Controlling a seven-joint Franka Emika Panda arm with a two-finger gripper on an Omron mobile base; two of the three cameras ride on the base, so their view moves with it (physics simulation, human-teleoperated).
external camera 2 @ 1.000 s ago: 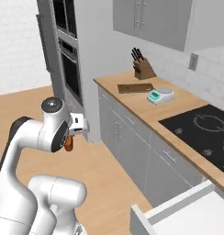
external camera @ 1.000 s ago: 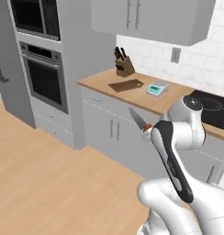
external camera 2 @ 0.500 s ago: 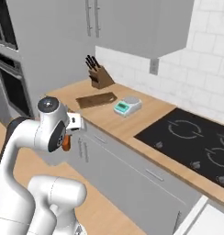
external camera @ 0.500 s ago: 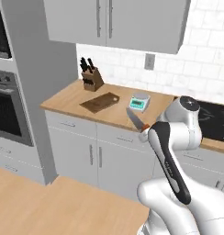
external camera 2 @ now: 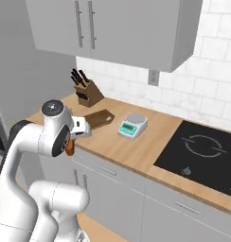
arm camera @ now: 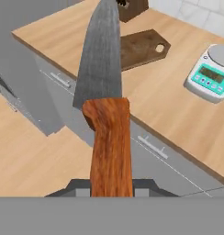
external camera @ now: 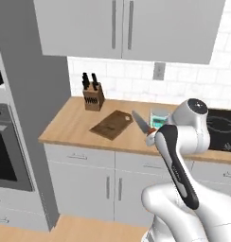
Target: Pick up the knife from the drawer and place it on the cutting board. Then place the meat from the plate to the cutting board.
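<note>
Gripping the knife (arm camera: 104,87) by its orange-brown handle, the gripper (external camera: 150,137) hangs at centre frame, arm folded, blade angled toward the cutting board (external camera: 111,124) on the counter (external camera: 70,125).

Glossy white rounded arm (external camera: 183,189), dark grey joint bands, round joint cap.

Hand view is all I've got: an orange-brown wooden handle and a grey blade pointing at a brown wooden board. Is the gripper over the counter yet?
Observer: No. In the left base view the orange-handled knife is held in front of the light wooden counter's edge.
Operator: Anything on the brown wooden cutting board?
Observer: It lies bare.
Operator: What's right of the small green-and-white kitchen scale?
Observer: A black cooktop set into the counter.
</note>
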